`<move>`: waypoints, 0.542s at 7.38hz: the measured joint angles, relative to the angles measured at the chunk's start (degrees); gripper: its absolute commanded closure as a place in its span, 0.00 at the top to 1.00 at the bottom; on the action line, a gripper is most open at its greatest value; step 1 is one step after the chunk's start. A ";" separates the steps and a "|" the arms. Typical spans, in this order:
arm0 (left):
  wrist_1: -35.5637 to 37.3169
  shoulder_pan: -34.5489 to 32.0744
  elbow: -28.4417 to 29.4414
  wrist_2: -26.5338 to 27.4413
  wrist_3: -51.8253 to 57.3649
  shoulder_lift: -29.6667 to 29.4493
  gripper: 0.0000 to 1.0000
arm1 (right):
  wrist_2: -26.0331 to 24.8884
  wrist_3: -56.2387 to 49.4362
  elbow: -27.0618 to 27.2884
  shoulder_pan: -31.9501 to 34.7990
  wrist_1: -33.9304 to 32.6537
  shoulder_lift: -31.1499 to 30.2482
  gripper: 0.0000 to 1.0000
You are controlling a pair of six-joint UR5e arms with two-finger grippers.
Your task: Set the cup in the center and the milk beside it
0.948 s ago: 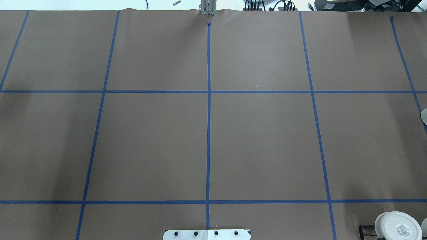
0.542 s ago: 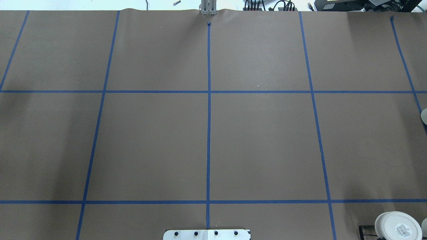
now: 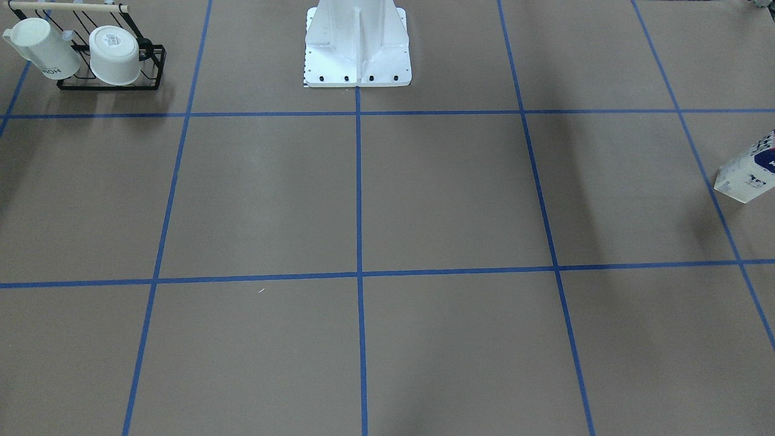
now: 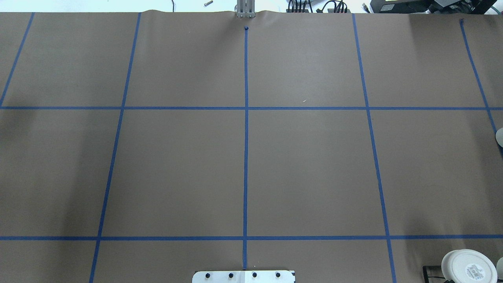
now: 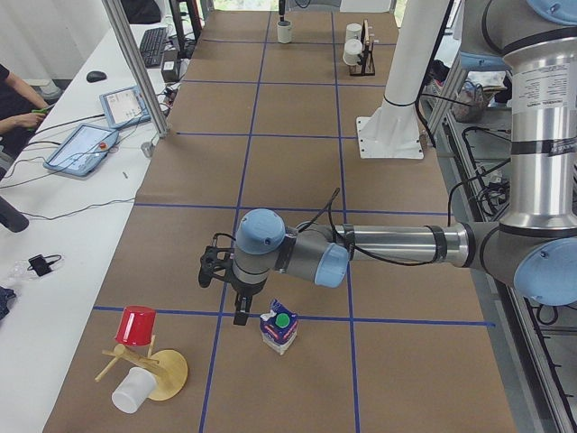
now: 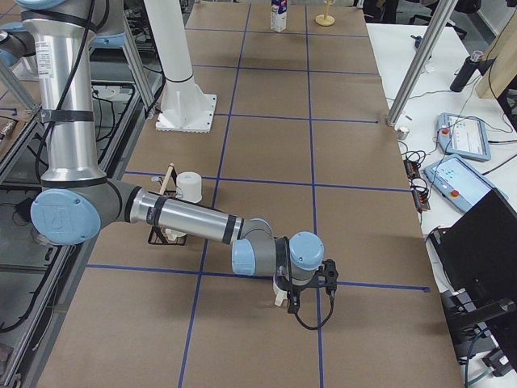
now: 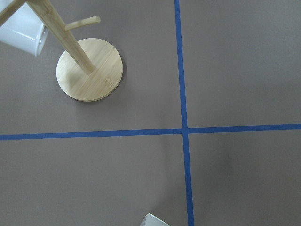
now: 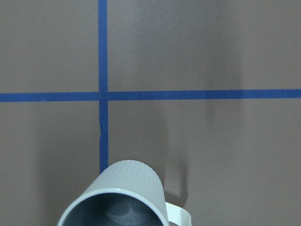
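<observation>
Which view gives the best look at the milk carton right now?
Exterior left: the milk stands whole and upright, green cap showing. Front-facing cuts the carton off at that view's right edge; exterior right shows it tiny and far off. Overhead and right wrist miss it.

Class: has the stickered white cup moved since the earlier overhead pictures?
No. The stickered cup keeps its place right of the blue tape line.
</observation>
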 measured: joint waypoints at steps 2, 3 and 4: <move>0.00 0.00 0.10 -0.02 0.03 0.00 0.99 | -0.06 0.01 -0.22 -0.86 -0.05 0.03 1.00; 0.00 0.00 0.11 -0.06 0.03 0.00 0.99 | -0.31 0.01 -0.33 -1.51 -0.06 0.01 1.00; 0.00 0.00 0.16 -0.07 0.03 0.00 0.99 | -0.85 0.01 -0.44 -2.08 -0.06 -0.02 1.00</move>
